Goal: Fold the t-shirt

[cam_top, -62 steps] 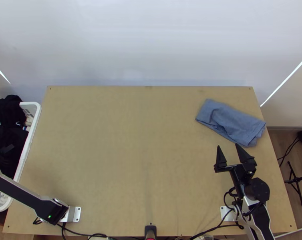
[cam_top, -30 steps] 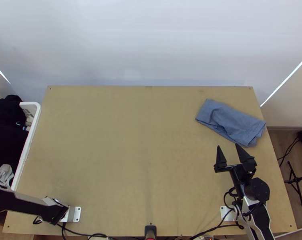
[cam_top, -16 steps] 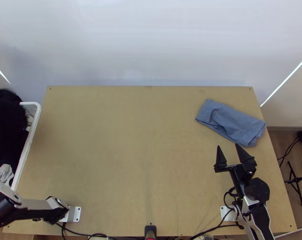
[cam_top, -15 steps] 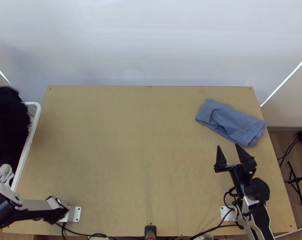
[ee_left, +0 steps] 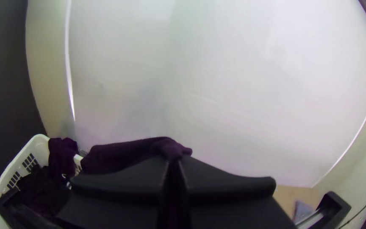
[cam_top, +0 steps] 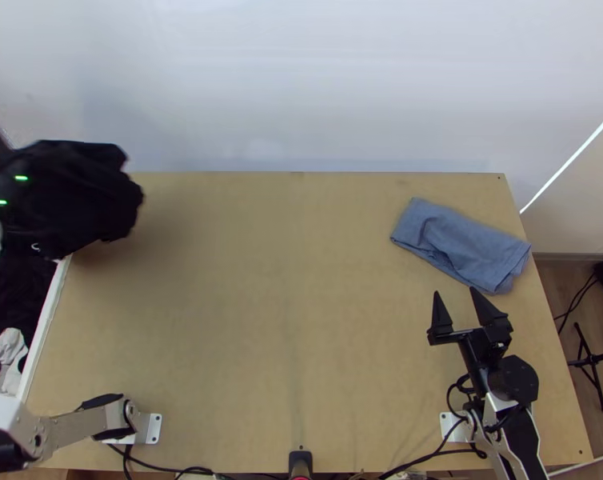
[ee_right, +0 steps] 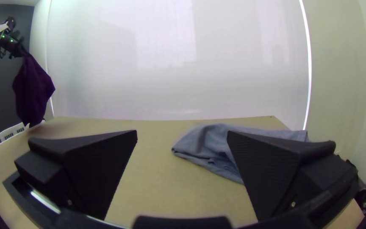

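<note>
Going near to far with the middle of the table (cam_top: 261, 320) as the clock centre, the right gripper (cam_top: 455, 291) is over at 3 o'clock with its fingers wide apart and nothing between them, and the white basket (cam_top: 48, 323) sits at 9. Further back there's a folded blue cloth (cam_top: 465, 246) lying at 2, then up at 10 the left gripper (cam_top: 12, 189) has the black cloth (cam_top: 81, 196) pinched between its fingers, the rest hanging bunched.
</note>
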Tool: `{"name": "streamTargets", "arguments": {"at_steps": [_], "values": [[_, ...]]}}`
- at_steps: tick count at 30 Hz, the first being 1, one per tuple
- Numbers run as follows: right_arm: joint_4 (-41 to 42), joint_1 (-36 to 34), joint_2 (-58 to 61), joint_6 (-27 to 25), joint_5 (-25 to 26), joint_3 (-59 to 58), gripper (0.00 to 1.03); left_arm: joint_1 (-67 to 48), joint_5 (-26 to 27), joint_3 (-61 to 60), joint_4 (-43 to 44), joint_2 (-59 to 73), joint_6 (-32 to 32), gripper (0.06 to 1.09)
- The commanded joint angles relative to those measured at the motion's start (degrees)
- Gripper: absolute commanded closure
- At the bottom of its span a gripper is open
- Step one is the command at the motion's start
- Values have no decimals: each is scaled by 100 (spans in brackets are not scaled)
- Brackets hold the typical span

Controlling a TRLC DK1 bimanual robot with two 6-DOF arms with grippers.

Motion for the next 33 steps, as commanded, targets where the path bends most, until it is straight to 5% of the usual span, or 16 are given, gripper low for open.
{"name": "streamTargets", "arguments": {"at_steps": [1, 8, 15, 27, 28, 31, 32, 33], "values": [[1, 0, 1, 2, 2, -1, 4, -2082, -1001, -588, -44, -249, -25, 105], [1, 0, 1, 2, 2, -1, 4, -3980, -1783, -1774, 387, -196, -209, 105], [1, 0, 1, 2, 2, 8, 4, -5448, -1994, -2952, 1362, 516, -816, 105], [1, 0, 1, 2, 2, -1, 4, -6995, -2003, -2099, 2276, 2098, -1589, 104], [1, 0, 1, 2, 2, -1, 4, -7083, -2003, -2003, 2285, 2106, -1589, 96], [1, 0, 1, 2, 2, 8, 4, -7179, -2012, -1765, 2294, 1966, -1431, 43], [1, 0, 1, 2, 2, 8, 4, -7118, -2029, -1721, 2382, 1869, -1361, 18], [1, 0, 1, 2, 2, -1, 4, -7003, -2012, -1695, 2408, 1764, -1273, 10]]}}
